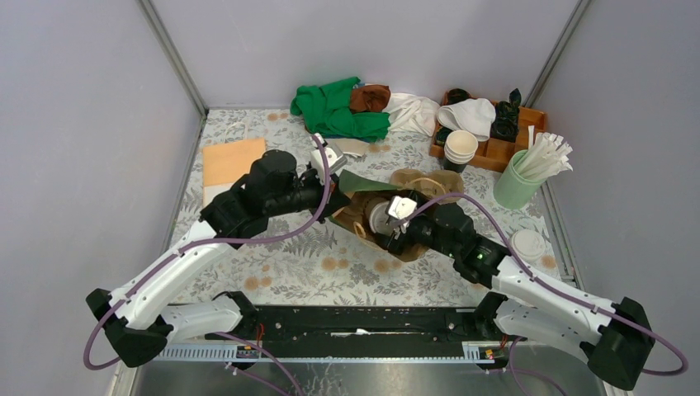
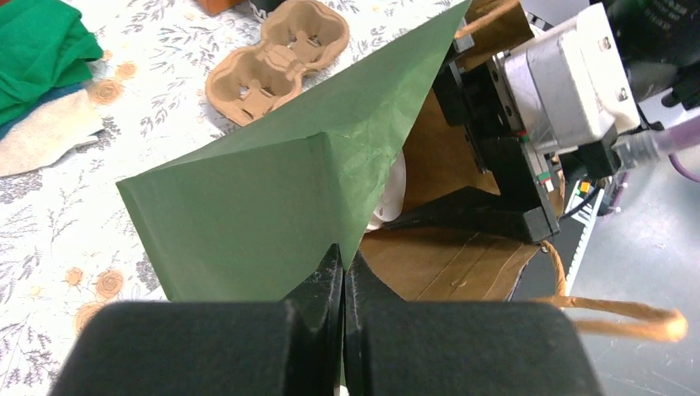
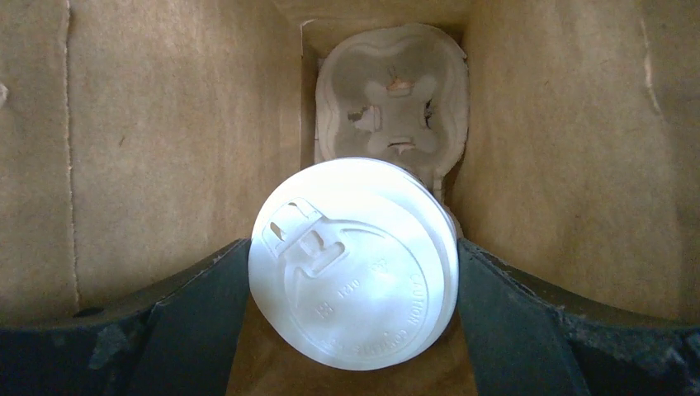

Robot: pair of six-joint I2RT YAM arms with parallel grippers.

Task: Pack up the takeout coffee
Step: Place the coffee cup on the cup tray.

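Floral-patterned surface [image 1: 272, 272] carries the work. Right gripper [image 3: 352, 256], jaws spread wide against the lid's sides, holds the takeout coffee [image 3: 355, 276] inside the brown bag [image 3: 148, 140], short of a pulp carrier [image 3: 392, 91] at its far end. Left gripper [image 2: 342, 257], pinched closed on green paper [image 2: 264, 198], seemingly props the mouth open. Advancing straight, centred over one carrier well, should seat it best. Only the right wrist view shows that carrier; overhead, the arm hides it.
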